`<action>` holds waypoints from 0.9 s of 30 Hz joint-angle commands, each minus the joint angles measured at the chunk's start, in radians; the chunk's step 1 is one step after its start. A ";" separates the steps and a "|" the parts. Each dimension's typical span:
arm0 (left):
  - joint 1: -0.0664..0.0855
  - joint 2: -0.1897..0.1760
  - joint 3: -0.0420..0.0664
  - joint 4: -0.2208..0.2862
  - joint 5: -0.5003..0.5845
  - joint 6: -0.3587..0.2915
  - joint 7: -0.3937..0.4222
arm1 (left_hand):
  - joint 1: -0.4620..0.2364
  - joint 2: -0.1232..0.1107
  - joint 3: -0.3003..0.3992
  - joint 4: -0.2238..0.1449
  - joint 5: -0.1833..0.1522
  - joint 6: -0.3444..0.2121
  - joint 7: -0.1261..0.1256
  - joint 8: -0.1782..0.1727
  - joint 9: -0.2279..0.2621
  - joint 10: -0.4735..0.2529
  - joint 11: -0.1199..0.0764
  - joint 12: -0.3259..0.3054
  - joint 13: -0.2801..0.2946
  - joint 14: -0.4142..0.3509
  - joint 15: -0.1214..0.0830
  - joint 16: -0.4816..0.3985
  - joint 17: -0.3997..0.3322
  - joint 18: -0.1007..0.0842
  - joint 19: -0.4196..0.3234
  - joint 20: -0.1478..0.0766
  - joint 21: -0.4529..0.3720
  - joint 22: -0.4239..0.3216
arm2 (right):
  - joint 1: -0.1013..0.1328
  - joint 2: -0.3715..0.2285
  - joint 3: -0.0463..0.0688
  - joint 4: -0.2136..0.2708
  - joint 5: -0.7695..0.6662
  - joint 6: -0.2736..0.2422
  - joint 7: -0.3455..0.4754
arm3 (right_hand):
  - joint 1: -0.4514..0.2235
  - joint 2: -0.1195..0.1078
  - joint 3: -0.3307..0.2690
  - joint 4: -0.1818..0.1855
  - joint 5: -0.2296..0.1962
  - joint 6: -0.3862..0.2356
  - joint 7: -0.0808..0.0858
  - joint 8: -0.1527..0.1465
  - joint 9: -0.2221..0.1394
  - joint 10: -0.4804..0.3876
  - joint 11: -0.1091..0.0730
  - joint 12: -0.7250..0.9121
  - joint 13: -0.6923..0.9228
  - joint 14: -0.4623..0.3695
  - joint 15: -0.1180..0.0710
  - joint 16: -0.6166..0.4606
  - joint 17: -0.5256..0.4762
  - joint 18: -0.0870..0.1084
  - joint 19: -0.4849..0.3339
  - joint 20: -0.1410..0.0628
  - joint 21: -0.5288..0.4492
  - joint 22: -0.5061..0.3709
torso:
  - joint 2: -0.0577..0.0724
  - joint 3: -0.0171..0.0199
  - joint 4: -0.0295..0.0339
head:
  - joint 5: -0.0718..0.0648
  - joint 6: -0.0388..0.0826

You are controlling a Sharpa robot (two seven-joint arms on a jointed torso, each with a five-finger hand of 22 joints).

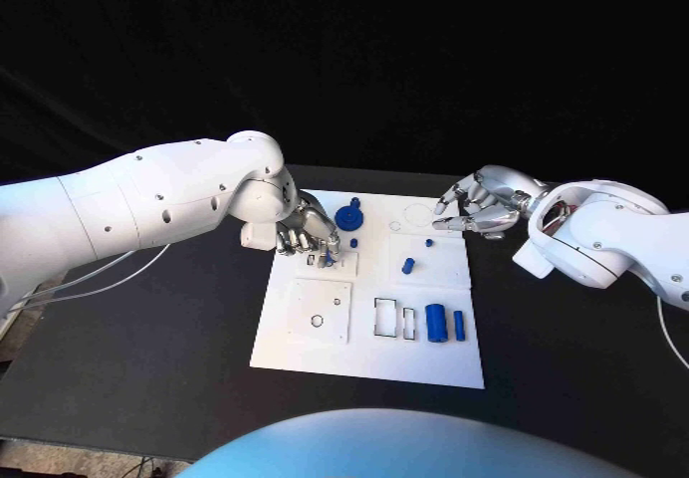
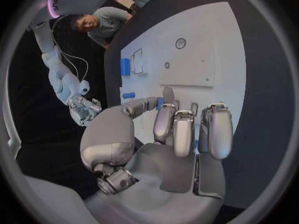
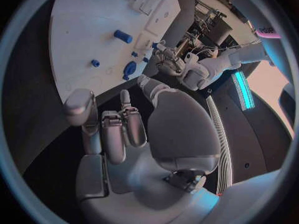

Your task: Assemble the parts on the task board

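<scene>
Two white robot arms reach over a white board (image 1: 288,349) lying in the middle of a black table (image 1: 143,388). Several small blue parts sit on the board: a round knobbed part (image 1: 349,216) near its far edge, a short peg (image 1: 408,266) near the centre, a tiny stud (image 1: 429,242) just beyond that peg, and two cylinders lying (image 1: 445,325) side by side near the right edge, beside two empty rectangular slots (image 1: 389,315). The left hand (image 1: 303,231) hovers over the board's far left area with its fingers curled downward, their tips close to a small blue piece (image 1: 331,261) at a recess there; whether the fingers actually pinch that piece, or only touch it, cannot be told from these pictures. The right hand (image 1: 478,211) hangs just off the board's far right corner, fingers loosely curled and apart, holding nothing. Most of the assembly looks unfinished, with parts loose and slots unfilled. The likely risks: the left fingertips may nudge the small piece sideways instead of seating it, or tip it so it jams at the recess edge. A careless sweep could also knock the knobbed part just beside the hand, and pressing hard near the edge might shift the whole board.
</scene>
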State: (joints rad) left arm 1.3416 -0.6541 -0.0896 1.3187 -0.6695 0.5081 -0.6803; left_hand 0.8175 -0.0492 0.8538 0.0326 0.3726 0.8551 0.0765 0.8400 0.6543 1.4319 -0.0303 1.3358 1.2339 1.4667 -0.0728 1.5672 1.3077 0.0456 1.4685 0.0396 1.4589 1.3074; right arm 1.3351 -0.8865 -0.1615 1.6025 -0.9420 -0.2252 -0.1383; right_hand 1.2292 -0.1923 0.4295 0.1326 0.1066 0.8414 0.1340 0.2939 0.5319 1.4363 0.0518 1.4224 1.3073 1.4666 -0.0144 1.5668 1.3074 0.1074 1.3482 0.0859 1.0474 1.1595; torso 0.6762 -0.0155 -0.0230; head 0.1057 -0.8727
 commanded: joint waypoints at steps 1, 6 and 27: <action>0.005 0.016 0.000 -0.019 0.068 0.060 -0.004 | 0.034 0.029 0.117 -0.122 0.008 0.053 -0.046 0.004 0.001 0.012 -0.003 0.003 0.001 0.104 -0.003 0.004 0.263 -0.012 0.019 -0.004 0.003 0.165 | -0.001 0.001 0.000 0.000 -0.010 0.016 0.002 | 0.001 -0.007 -0.001 0.007 0.003 -0.010 0.000 0.006 0.001 -0.006 0.001 -0.005 0.074 0.104 -0.003 0.004 0.263 0.011 -0.005 0.001 -0.004 -0.001 | -0.001 0.0006 0.0015 | 0.000 0.000; 0.011 0.039 -0.007 -0.055 0.081 0.094 -0.013 | 0.034 0.030 0.117 -0.123 0.010 0.054 -0.046 0.004 0.002 0.012 -0.003 0.003 0.002 0.104 -0.003 0.004 0.263 -0.011 0.019 -0.004 0.002 0.164 | -0.001 0.002 0.000 0.000 -0.010 0.016 0.001 | 0.001 -0.007 -0.001 0.007 0.003 -0.010 0.000 0.006 0.001 -0.006 0.001 -0.005 0.074 0.104 -0.003 0.004 0.263 0.011 -0.005 0.001 -0.004 -0.001 | -0.001 0.0005 0.0012 | 0.002 0.000; 0.017 0.089 -0.022 -0.135 0.024 0.115 -0.020 | 0.034 0.031 0.114 -0.130 0.027 0.060 -0.048 0.005 0.014 0.015 -0.004 0.007 0.008 0.104 -0.004 0.004 0.263 -0.012 0.020 -0.005 0.004 0.167 | -0.001 0.001 0.000 0.001 -0.010 0.010 0.003 | 0.001 -0.007 -0.001 0.007 0.003 -0.010 0.000 0.006 0.001 -0.006 0.001 -0.005 0.074 0.104 -0.003 0.004 0.263 0.011 -0.005 0.001 -0.004 -0.001 | 0.001 -0.0009 0.0015 | 0.001 0.000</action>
State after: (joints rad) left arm 1.3569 -0.5691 -0.1118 1.1840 -0.6228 0.6031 -0.6958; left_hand 0.8175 -0.0492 0.8482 0.0270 0.3964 0.8585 0.0800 0.8395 0.6677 1.4354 -0.0270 1.3358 1.2408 1.4667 -0.0728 1.5672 1.3075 0.0457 1.4685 0.0397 1.4589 1.3073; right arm 1.3351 -0.8859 -0.1615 1.6022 -0.9421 -0.2251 -0.1387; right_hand 1.2293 -0.1922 0.4295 0.1326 0.1066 0.8414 0.1340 0.2939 0.5316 1.4363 0.0518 1.4225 1.3073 1.4666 -0.0144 1.5668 1.3073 0.1074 1.3482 0.0859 1.0474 1.1595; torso 0.6755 -0.0155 -0.0221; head 0.1085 -0.8727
